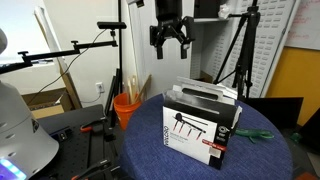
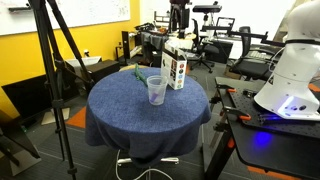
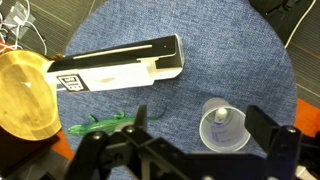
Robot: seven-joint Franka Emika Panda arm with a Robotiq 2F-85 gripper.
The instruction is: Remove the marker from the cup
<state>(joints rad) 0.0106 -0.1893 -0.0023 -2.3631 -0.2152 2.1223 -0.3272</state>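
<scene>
Closest up, my black two-finger gripper (image 3: 185, 150) hangs open and empty, and the marker looks still in the clear plastic cup, with a green toy lizard lying on blue cloth (image 3: 230, 50) near it, so I'd avoid bumping either.

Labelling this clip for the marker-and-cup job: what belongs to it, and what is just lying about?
Job: clear cup, marker inside; gripper, open, above the table.
Lying about: black-and-white box; green toy lizard near it; orange bucket off the table.
</scene>
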